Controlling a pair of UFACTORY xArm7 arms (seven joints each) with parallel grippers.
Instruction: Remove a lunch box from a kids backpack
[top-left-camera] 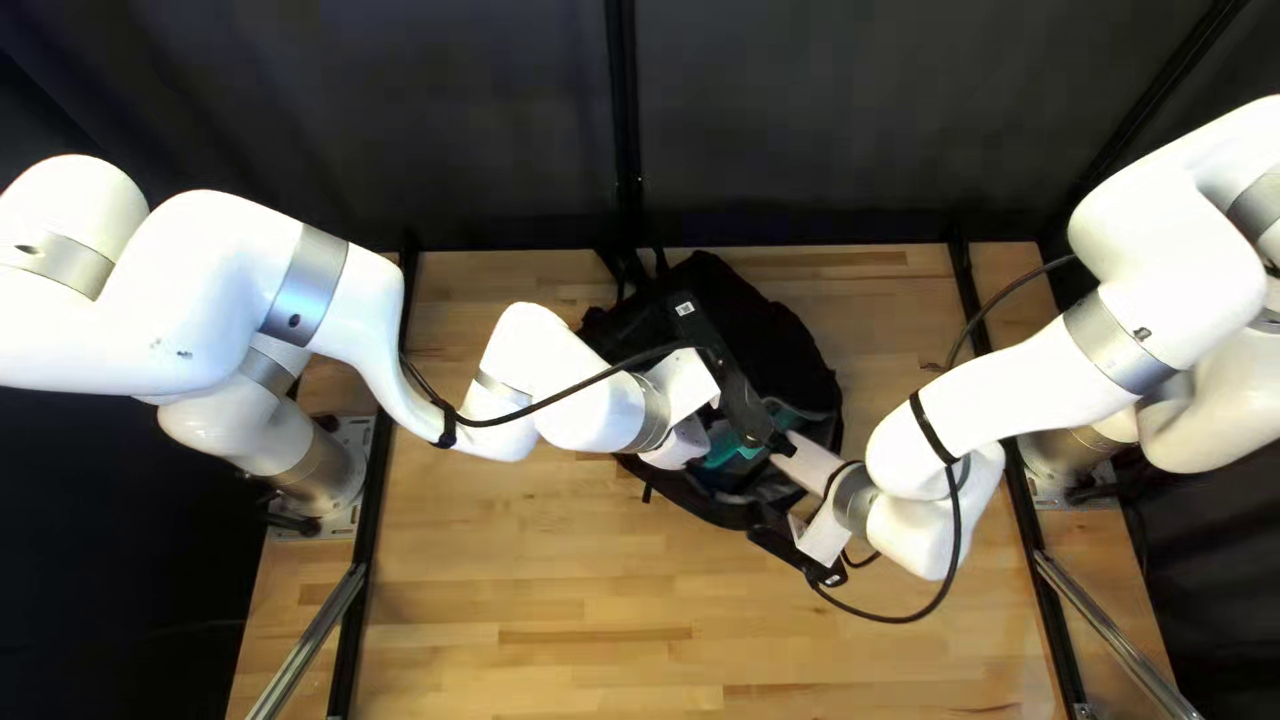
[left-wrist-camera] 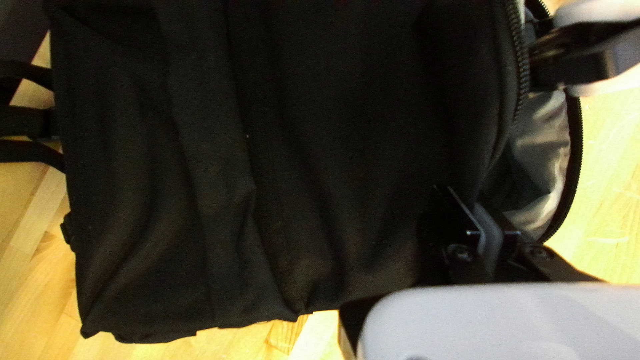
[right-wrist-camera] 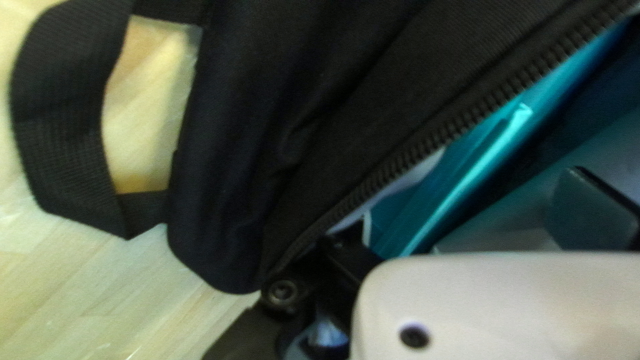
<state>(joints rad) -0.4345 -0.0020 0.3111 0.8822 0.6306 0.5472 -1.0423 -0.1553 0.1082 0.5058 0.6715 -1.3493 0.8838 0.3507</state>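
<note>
Teal lunch box point(right-wrist-camera: 470, 180) sits inside the backpack point(top-left-camera: 787, 334), towards 6 o'clock; left gripper point(left-wrist-camera: 479, 219) pinches the backpack, right gripper point(right-wrist-camera: 467, 227) has 2 fingers spread; grasping seems in hand, next wanting a squeeze, then a pull towards 4 o'clock

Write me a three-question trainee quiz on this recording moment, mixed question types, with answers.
1. True or false: the black fabric backpack is zipped fully closed on the pale wooden table.
2. Multiple choice: what colour is the smooth, shiny item showing beside the black toothed zipper in the right wrist view?
a) orange
b) teal
c) yellow
3. Fill in the blank: the black two-fingered right gripper stands ____ at the backpack's mouth.

Key: 1 false; 2 b; 3 open
</note>
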